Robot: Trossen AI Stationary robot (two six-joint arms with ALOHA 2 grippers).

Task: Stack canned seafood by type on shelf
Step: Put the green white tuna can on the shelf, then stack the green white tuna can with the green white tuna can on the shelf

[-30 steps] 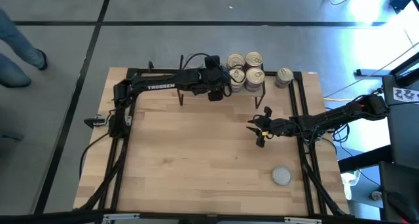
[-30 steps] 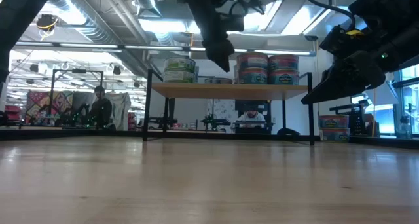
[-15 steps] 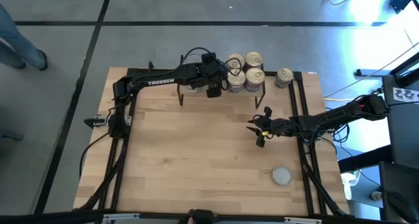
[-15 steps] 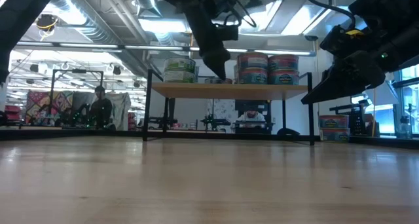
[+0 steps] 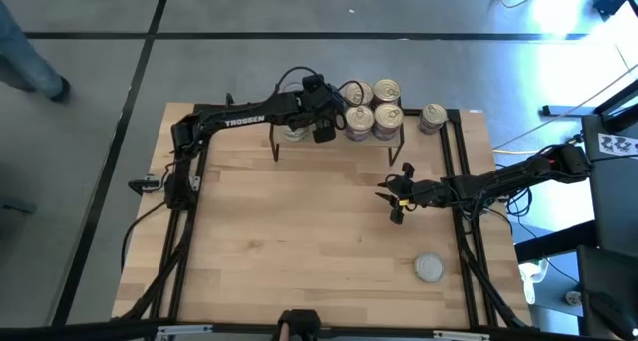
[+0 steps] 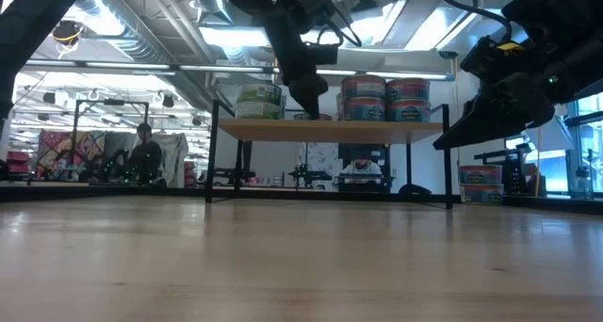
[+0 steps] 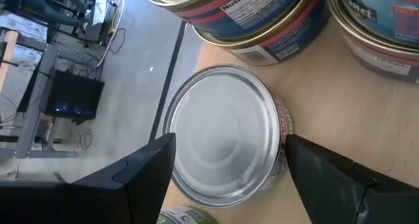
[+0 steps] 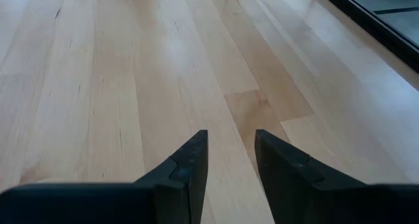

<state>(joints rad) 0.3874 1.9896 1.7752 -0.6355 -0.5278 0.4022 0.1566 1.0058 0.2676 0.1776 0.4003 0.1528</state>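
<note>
Left claw point(image 7: 226, 168) hangs over the shelf point(image 5: 334, 142), fingers spread wide on either side of a silver-lid tin point(image 7: 226, 142). In the left wrist view the fingers point(image 7: 141, 178) flank the lid with no gap showing on either side, though probably not gripping; whether it is set to take the tin or has let it go I cannot tell. The tin sits flat on the shelf wood, lid up, just beside the red-label tins point(image 7: 255, 18) with gold rims, apparently not touching them. A green-label tin point(image 7: 183, 216) peeks in at the frame edge close by.

In the low view the left arm point(image 6: 301, 63) comes down between the green tins point(image 6: 259, 101) on one end and the red stacks point(image 6: 386, 98), two high, on the other. That fits sorting by type: green kept apart from red, silver tin going in the gap between.

High view: gold pull-ring lids point(image 5: 374, 107) cluster on the shelf's right half, left half mostly hidden by the arm.

Right claw point(image 8: 229, 165) hovers over bare table point(image 8: 98, 86) right of centre, fingers narrow with a slim gap, holding nothing. Waiting.

Still off the shelf: two stacked tins on the table just right of the shelf, one silver tin point(image 5: 429, 268) at near right, well away. Task mostly done, three left by my count.
</note>
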